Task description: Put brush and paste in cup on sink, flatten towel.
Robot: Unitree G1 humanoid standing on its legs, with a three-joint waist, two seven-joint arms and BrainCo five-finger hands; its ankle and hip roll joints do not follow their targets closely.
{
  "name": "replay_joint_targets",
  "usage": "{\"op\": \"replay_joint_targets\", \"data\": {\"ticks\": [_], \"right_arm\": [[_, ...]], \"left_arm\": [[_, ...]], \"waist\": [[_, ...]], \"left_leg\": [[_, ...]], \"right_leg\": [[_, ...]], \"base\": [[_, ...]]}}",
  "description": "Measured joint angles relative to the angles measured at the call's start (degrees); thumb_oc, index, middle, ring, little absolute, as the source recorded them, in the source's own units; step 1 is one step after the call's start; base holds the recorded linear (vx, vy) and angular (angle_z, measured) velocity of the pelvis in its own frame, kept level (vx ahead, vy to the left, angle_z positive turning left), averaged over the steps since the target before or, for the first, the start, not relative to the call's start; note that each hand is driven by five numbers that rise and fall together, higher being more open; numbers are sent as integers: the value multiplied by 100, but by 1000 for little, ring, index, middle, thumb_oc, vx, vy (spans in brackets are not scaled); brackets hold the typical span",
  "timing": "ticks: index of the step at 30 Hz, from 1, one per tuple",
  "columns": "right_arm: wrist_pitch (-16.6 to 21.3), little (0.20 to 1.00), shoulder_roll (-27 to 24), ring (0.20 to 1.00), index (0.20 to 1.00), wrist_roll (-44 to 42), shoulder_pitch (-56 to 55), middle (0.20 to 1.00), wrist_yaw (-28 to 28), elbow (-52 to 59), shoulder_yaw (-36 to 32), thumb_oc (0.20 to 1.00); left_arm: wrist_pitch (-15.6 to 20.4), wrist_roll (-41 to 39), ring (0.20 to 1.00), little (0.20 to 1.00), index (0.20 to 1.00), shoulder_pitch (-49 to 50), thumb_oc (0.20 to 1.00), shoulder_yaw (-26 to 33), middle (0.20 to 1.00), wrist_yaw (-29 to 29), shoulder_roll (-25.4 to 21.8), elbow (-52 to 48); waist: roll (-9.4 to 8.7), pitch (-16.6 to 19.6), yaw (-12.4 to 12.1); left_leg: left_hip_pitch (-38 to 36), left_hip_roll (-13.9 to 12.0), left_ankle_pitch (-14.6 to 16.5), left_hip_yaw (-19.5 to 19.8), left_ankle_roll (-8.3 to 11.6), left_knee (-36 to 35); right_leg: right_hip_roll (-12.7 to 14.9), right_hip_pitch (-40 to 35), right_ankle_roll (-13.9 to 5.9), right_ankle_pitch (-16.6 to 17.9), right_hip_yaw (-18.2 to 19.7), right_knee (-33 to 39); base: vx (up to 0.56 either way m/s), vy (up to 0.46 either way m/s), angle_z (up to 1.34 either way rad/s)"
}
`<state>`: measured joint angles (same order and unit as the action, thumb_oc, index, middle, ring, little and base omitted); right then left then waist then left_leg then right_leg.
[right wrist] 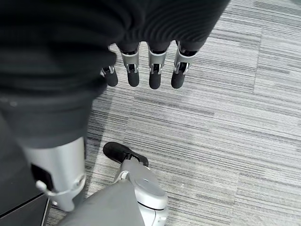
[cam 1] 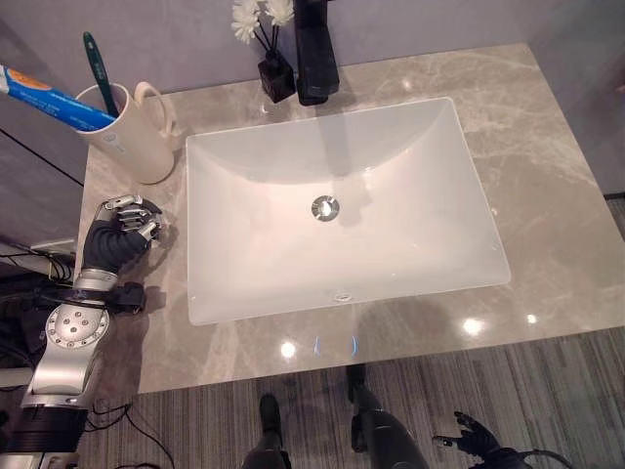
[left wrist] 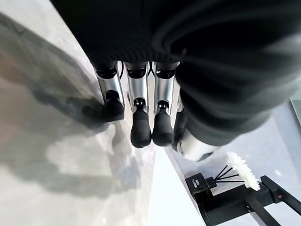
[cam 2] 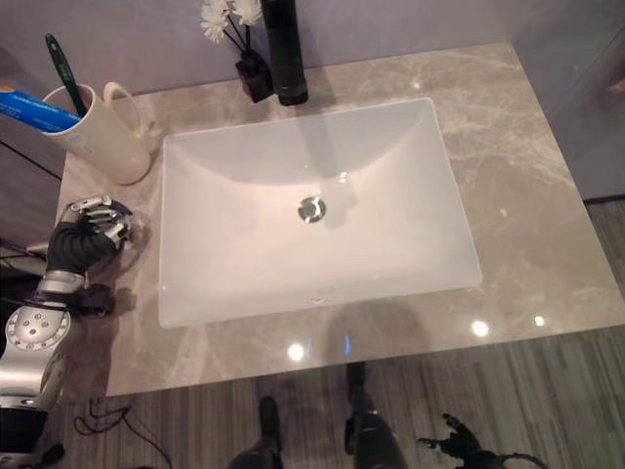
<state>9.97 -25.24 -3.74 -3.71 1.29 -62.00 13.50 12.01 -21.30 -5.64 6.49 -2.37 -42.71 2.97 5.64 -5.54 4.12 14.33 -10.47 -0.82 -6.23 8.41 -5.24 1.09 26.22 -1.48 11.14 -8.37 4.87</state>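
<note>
**Brush and paste stand in the cup; both my robot hands hold nothing**

Left eye view: the cream cup (cam 1: 132,132) stands on the grey marble table (cam 1: 547,176) at about ten o'clock from the white sink (cam 1: 342,205), just beside its far left corner. The green toothbrush (cam 1: 101,71) stands nearly upright in the cup, and the blue toothpaste tube (cam 1: 44,98) leans out over the rim toward nine o'clock. My left robot hand (cam 1: 125,227) sits over the table at six o'clock from the cup, close to the sink's left edge, its fingers curled with nothing in them. A small black vase with white flowers (cam 1: 273,59) stands at twelve o'clock behind the sink, touching or just beside the black tap (cam 1: 314,54). My right robot hand (cam 1: 474,438) hangs low at about five o'clock, over the striped floor (cam 1: 566,391), well apart from the table.

Right eye view: the same layout; the silver drain (cam 2: 312,208) lies in the middle of the sink.

Left wrist view: my fingers (left wrist: 140,127) bend down toward the marble, their dark tips near the surface, gripping nothing. The flowers and the tap show beyond them.

Right wrist view: my right fingers (right wrist: 155,70) hang loose and roughly straight above the striped floor, holding nothing.
</note>
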Motion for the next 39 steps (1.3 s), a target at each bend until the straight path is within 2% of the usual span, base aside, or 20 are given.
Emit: {"op": "replay_joint_targets", "data": {"ticks": [12,18,28,34,39], "right_arm": [[4,1000,-16,1000,1000,0,-9,1000,-10,-7,-116,1000],[5,1000,-21,1000,1000,0,-1,1000,-4,95,-107,1000],[1,1000,-20,1000,1000,-1,-2,1000,1,130,-32,1000],[4,1000,-18,1000,1000,-2,-2,1000,3,174,145,1000],[7,1000,-19,1000,1000,-5,-4,1000,3,204,179,1000]], "left_arm": [[-48,167,200,200,200,-576,200,7,200,-264,-29,402],[-115,165,200,200,200,-909,200,-9,200,-355,-229,725],[-223,159,200,200,200,-2183,200,-571,200,-472,-725,1641],[-228,169,200,200,200,-2836,200,-1099,200,-593,-806,1986],[-222,188,200,200,200,-3127,200,-1228,200,-632,-817,2263]], "waist": [[-16,-31,29],[-58,-57,155],[-156,-81,305],[-181,-67,352],[-190,-62,461]], "left_leg": [[85,-11,1,17,-1,0],[87,-13,3,22,1,-1],[223,-17,-1,36,3,1],[265,-15,0,24,5,1],[283,-14,-1,-38,5,1]], "right_leg": [[-7,74,-3,-9,-14,0],[-6,73,-2,-14,-17,0],[-13,197,49,31,-26,-1],[-13,245,55,39,-20,-2],[-18,286,66,66,6,-2]], "base": [[20,-9,1],[0,0,0],[0,0,0],[0,0,0],[-4,-2,-2]]}}
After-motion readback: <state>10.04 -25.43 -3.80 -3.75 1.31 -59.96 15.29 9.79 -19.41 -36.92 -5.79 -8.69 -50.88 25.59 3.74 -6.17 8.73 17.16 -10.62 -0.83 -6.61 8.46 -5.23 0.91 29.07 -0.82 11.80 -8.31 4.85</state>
